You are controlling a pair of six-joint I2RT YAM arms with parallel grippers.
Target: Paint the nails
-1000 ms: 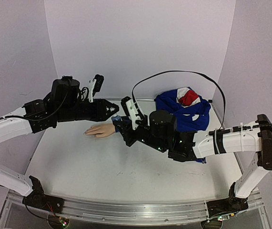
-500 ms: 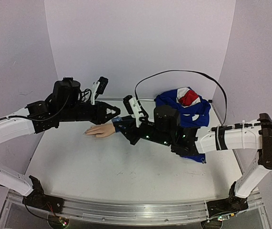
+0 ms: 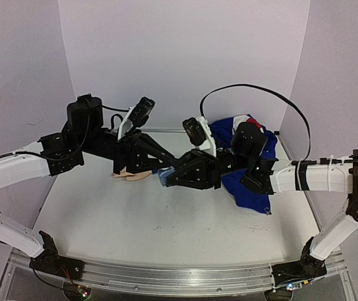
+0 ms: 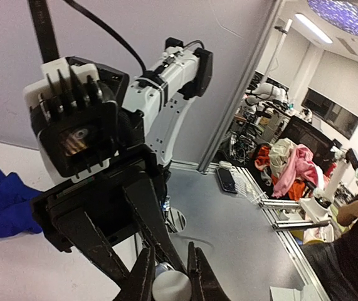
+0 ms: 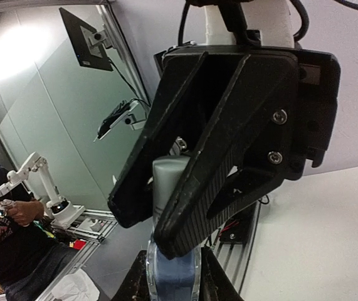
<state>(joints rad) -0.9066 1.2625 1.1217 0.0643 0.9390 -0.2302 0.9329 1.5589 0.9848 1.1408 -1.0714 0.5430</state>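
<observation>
A small clear bottle of blue polish (image 5: 172, 279) with a pale grey cap (image 5: 168, 182) is held between both grippers above the table. My right gripper (image 5: 172, 285) is shut on the bottle's glass body. My left gripper (image 4: 169, 276) is shut on the cap (image 4: 171, 287). In the top view the two grippers meet at the bottle (image 3: 164, 177), the left gripper (image 3: 166, 164) from the left and the right gripper (image 3: 169, 179) from the right. The pale mannequin hand (image 3: 128, 176) lies just beneath, mostly hidden by the left gripper. Its nails do not show.
A blue garment with red and white patches (image 3: 247, 135) lies at the back right, under the right arm; a part shows in the left wrist view (image 4: 0, 204). A black cable (image 3: 254, 91) arcs above the right arm. White walls enclose the table (image 3: 135, 219).
The right gripper has carried the bottle slightly down and right. The left gripper has swung right and down over the hand and now grips the cap.
</observation>
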